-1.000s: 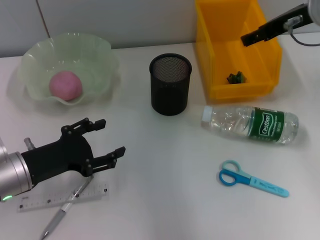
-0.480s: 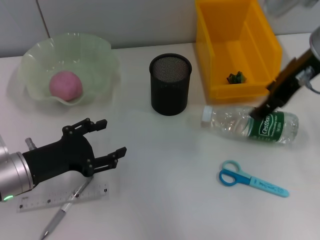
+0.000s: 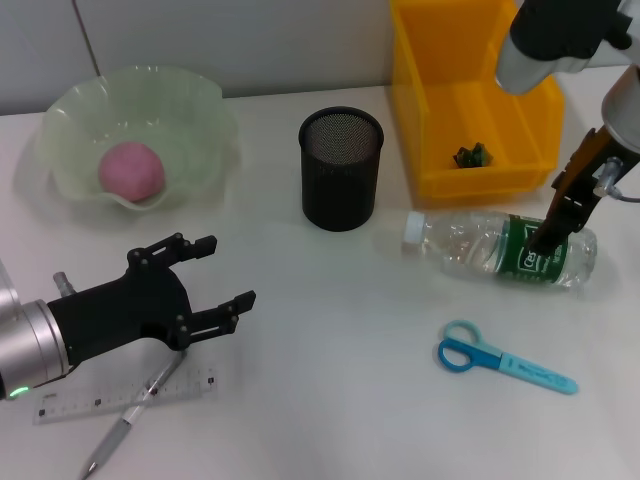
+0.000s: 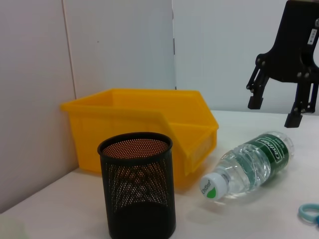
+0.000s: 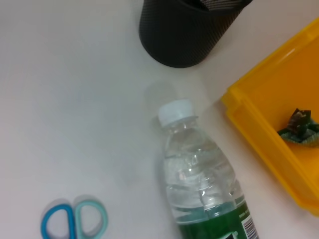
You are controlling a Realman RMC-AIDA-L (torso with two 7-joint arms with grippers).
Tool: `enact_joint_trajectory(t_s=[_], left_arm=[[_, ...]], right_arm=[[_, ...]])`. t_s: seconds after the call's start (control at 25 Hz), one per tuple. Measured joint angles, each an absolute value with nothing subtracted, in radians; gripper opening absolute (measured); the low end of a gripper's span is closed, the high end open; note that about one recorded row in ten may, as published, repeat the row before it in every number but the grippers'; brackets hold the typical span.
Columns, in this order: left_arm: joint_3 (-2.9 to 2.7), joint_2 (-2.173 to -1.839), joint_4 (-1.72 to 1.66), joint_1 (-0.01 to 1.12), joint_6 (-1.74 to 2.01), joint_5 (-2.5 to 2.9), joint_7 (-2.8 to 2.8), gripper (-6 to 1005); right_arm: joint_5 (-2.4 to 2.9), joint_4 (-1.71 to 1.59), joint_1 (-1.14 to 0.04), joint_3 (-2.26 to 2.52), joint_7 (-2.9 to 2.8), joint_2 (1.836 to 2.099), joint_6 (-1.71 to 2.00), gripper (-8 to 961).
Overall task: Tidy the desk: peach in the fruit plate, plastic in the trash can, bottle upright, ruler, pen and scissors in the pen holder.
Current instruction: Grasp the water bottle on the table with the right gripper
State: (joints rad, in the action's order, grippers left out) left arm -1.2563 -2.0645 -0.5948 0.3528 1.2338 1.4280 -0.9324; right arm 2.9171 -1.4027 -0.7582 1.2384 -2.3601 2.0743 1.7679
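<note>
1. Bottle [image 3: 500,248] lay on its side on the worktop [image 3: 330,330], beside the yellow bin [image 3: 470,95].
2. Right gripper [image 4: 281,105] hung just above its green label, jaws apart and empty.
3. Left gripper [image 3: 205,285] sat over the ruler [image 3: 125,394] and pen [image 3: 130,418], jaws spread, holding nothing.
4. Scissors [image 3: 505,358] lay flat; peach [image 3: 131,170] sat in the plate [image 3: 190,100].

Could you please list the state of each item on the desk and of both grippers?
Peach: in the plate.
Plastic: in the bin.
Bottle: lying down, capped.
Scissors: flat, closed.
Ruler, pen: on the desk.
Holder: upright, empty.
Left gripper: open.
Right gripper: open above bottle.
</note>
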Motion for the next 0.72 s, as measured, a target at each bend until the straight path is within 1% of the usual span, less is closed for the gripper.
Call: enact_joint_trajectory(t_s=[0.32, 0.72], left_arm=[[-1.256, -2.065, -0.587, 0.356, 1.235, 1.428, -0.934, 827], [-1.256, -2.065, -0.586, 0.356, 1.232, 1.428, -0.934, 826]], right_arm=[[2.918, -1.308, -0.752, 1.269, -2.356, 2.069, 1.674, 851], [2.920, -1.171, -0.774, 1.285, -2.355, 2.063, 1.581, 852]])
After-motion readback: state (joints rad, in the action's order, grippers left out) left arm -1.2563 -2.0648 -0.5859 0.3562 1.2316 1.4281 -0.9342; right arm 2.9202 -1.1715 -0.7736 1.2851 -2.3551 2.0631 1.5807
